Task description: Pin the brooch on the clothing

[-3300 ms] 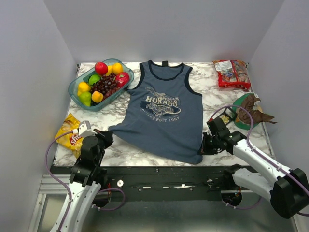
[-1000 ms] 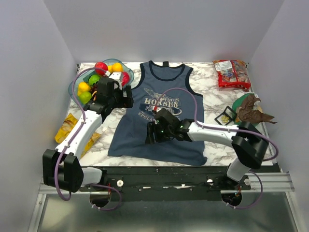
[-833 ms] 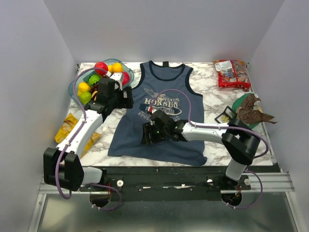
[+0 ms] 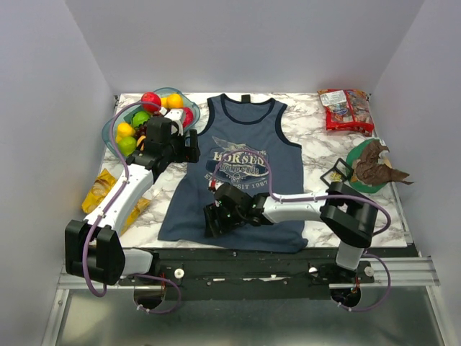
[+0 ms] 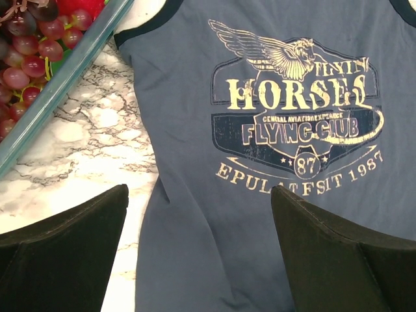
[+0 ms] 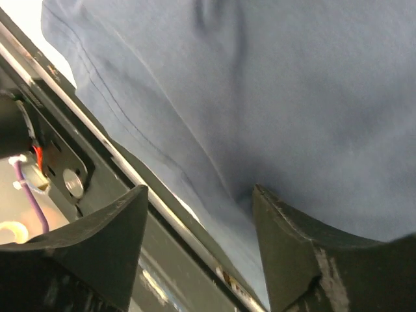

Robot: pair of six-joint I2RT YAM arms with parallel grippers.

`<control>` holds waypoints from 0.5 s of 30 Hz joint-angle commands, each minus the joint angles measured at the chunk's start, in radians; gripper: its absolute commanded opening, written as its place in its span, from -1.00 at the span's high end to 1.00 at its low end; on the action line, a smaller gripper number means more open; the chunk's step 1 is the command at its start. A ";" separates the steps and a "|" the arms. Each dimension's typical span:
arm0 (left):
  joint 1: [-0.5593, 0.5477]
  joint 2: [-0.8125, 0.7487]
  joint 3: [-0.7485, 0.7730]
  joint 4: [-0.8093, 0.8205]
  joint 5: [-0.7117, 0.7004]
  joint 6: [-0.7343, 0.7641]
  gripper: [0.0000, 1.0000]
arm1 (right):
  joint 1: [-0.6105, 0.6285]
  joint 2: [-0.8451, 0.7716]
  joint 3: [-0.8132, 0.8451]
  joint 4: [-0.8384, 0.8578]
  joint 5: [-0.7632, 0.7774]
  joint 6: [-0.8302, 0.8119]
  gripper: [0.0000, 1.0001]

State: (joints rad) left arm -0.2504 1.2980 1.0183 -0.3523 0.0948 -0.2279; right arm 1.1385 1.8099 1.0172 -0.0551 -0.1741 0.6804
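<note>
The clothing point(image 4: 248, 180), a slate-blue tank top with a pale "HORSES" print, lies flat in the middle of the marble table. My left gripper point(image 4: 193, 146) hovers open at its left armhole; in the left wrist view its fingers point(image 5: 78, 234) straddle the shirt's left edge point(image 5: 195, 143), holding nothing. My right gripper point(image 4: 210, 222) is open at the lower left hem. In the right wrist view one finger point(image 6: 292, 247) presses into the cloth point(image 6: 292, 97), making a crease, and the other hangs over the table's front edge. The brooch is not in view.
A glass tray point(image 4: 114, 133) of fruit, with grapes point(image 5: 26, 52), sits just left of the left gripper. A yellow chip bag point(image 4: 101, 194), a red snack bag point(image 4: 346, 108), a green plate point(image 4: 356, 153) and a small black-framed box point(image 4: 336, 171) ring the shirt. The metal front rail point(image 6: 65, 130) runs below the hem.
My right gripper has slid left and toward the front edge over the lower shirt, and the shirt has shifted with it. Its jaws stand slightly wider. The left arm has stayed put over the last second.
</note>
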 commanded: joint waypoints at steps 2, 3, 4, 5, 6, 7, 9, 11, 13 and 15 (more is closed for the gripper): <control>0.003 -0.031 -0.017 0.016 0.000 0.018 -0.98 | 0.015 -0.101 0.053 -0.216 0.085 -0.044 -0.57; 0.003 -0.040 -0.024 0.019 -0.006 0.018 -0.98 | 0.014 -0.147 0.076 -0.239 0.123 -0.067 -0.61; 0.003 -0.058 -0.029 0.032 -0.015 0.019 -0.98 | 0.015 -0.177 0.086 -0.261 0.145 -0.073 -0.64; 0.003 -0.069 -0.035 0.039 -0.020 0.019 -0.98 | 0.014 -0.205 0.090 -0.303 0.169 -0.079 -0.68; 0.003 -0.078 -0.043 0.045 -0.023 0.019 -0.98 | 0.014 -0.269 0.096 -0.324 0.230 -0.096 -0.76; 0.003 -0.097 -0.044 0.053 -0.027 0.018 -0.97 | 0.014 -0.300 0.103 -0.342 0.258 -0.107 -0.81; 0.003 -0.109 -0.037 0.059 -0.032 0.012 -0.98 | 0.014 -0.365 0.109 -0.400 0.354 -0.139 -0.94; 0.003 -0.123 -0.021 0.059 -0.026 -0.005 -0.98 | 0.003 -0.450 0.119 -0.460 0.421 -0.157 -1.00; 0.003 -0.134 0.015 0.059 -0.017 -0.013 -0.98 | -0.047 -0.530 0.113 -0.485 0.464 -0.182 -1.00; 0.005 -0.140 0.049 0.065 -0.026 -0.031 -0.97 | -0.115 -0.578 0.087 -0.499 0.437 -0.197 -1.00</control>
State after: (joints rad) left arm -0.2504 1.1923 0.9943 -0.3271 0.0860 -0.2325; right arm 1.1175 1.3174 1.1191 -0.4271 0.1501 0.5472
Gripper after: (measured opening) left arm 0.988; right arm 0.997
